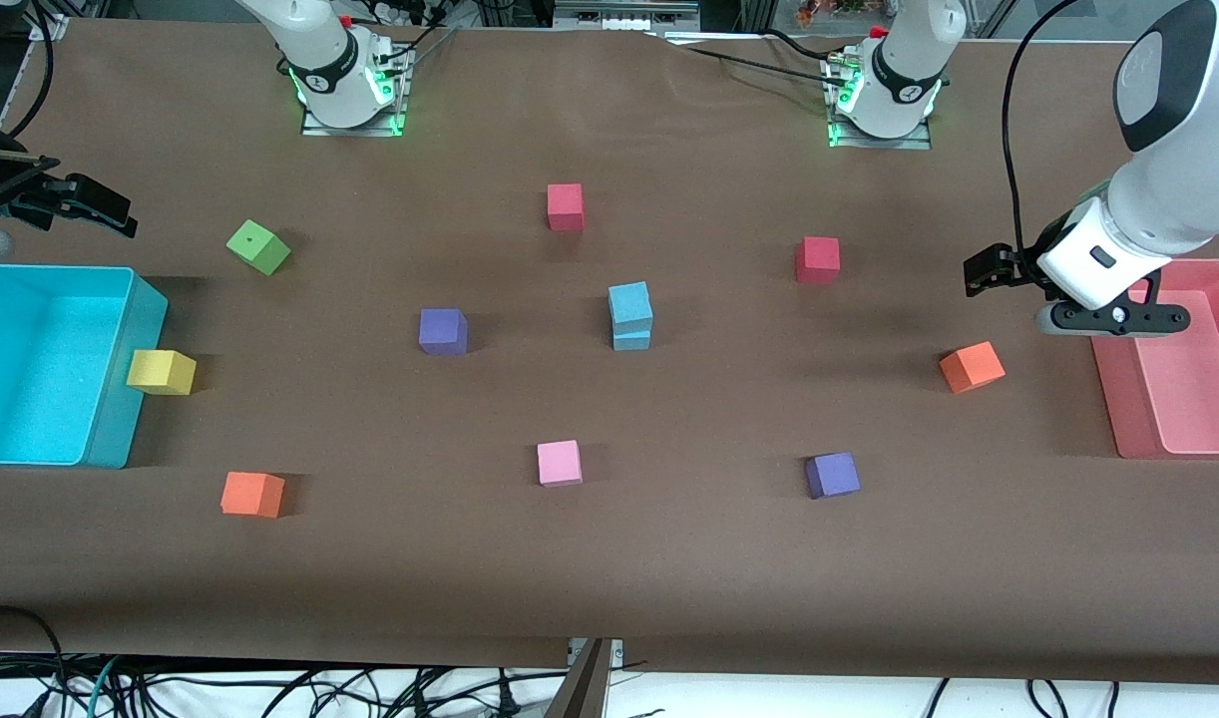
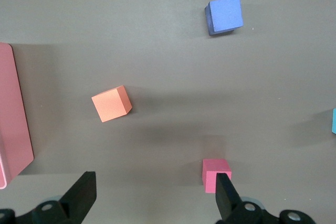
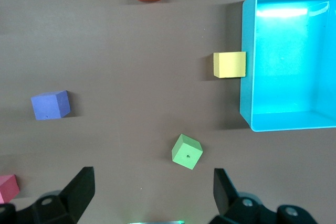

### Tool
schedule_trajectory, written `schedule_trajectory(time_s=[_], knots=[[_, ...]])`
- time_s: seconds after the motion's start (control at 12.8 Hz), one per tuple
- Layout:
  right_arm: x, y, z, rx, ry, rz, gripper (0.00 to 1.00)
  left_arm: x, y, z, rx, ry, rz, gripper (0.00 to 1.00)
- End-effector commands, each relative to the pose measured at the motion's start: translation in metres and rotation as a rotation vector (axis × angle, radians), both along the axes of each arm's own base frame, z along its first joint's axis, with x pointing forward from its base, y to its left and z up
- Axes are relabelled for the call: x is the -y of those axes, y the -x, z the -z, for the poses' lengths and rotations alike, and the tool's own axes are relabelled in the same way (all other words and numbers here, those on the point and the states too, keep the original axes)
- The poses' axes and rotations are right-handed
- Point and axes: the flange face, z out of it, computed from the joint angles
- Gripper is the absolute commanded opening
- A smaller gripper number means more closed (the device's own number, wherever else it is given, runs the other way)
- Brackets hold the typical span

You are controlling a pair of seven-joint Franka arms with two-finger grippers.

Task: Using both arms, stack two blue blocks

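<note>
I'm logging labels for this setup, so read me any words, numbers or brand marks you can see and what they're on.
None can be read.
Blue blocks, stacked: blank faces.
Cyan bin and pink bin: no print.
Arm bases: a small dark mark, too small to read.

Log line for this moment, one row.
blue blocks: stacked mid-table | left end effector: open, above table near pink bin | right end effector: open, above table near cyan bin

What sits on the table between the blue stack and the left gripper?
In the front view, one red cube lies between the blue blocks, already stacked, and the open left gripper by the pink bin. The open right gripper waits above the cyan bin.
</note>
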Motion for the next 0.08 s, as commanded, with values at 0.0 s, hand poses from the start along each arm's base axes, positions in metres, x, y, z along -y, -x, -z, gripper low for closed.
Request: schedule_trajectory(time_s=[0.0], knots=[[-0.0021,0.0026,-0.0022,0.008,-0.015,0.001,1.0,-0.0035,0.0076,-0.0051,0.003,-0.015,0.02,1.0]])
